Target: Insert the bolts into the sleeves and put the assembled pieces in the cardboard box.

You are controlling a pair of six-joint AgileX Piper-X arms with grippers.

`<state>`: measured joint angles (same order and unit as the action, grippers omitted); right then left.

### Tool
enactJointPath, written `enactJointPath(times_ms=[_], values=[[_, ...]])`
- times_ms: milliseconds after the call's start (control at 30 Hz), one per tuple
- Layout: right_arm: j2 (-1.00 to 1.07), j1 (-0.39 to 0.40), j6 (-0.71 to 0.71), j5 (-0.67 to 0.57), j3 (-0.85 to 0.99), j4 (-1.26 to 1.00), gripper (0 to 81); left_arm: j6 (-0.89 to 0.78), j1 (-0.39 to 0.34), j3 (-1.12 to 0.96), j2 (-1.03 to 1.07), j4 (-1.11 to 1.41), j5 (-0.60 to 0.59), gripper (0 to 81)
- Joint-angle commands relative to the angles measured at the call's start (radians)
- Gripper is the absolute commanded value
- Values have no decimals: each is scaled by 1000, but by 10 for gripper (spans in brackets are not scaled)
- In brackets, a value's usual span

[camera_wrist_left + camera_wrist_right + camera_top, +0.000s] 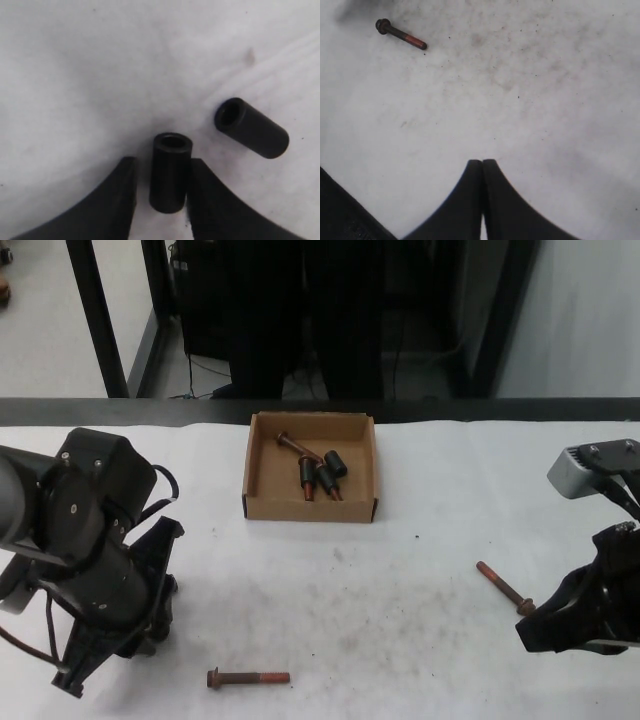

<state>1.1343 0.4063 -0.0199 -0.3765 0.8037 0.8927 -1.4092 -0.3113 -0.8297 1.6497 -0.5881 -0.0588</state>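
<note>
The left end effector [162, 162] is hanging low over the worktop [400, 640] with its fingers parted, holding nothing. A sleeve [170, 172] is sitting right between the two fingers, close to one and with a slim gap to the other. A second sleeve [252, 128] is lying on its side just beside the first, outside the fingers.

The right end effector [482, 162] is sitting with its fingers pressed together and gripping nothing. One bolt [505, 588] is lying on the worktop near the right arm, and a second bolt [248, 677] is lying at the front, between the two arms and closer to the left one.

The box [310, 508] is standing at the back middle of the worktop, well apart from both end effectors, with assembled pieces [318, 472] lying inside it.
</note>
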Motion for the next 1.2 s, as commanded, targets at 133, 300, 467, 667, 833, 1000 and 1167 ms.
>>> enactJointPath(times_ms=[133, 300, 467, 667, 833, 1000, 1167], values=[[2, 2, -10, 61, 10, -26, 3, 3, 12, -2, 11, -44, 75, 261], [17, 0, -10, 181, 10, -26, 3, 125, 32, -2, 11, -46, 72, 12], [59, -2, -10, 183, 10, -23, 3, 275, 34, -2, 11, -46, 65, 8], [98, -2, -10, 183, 10, -12, 3, 505, 34, -2, 4, -46, 27, 8], [107, -2, -10, 129, 10, -12, 3, 637, 34, -2, -25, -43, 29, 8], [107, 9, -75, 6, 22, -12, 3, 721, 34, -2, -72, -21, 34, 8], [111, 64, -153, -5, 62, -9, 3, 872, 34, -2, -106, -21, 16, 8]])
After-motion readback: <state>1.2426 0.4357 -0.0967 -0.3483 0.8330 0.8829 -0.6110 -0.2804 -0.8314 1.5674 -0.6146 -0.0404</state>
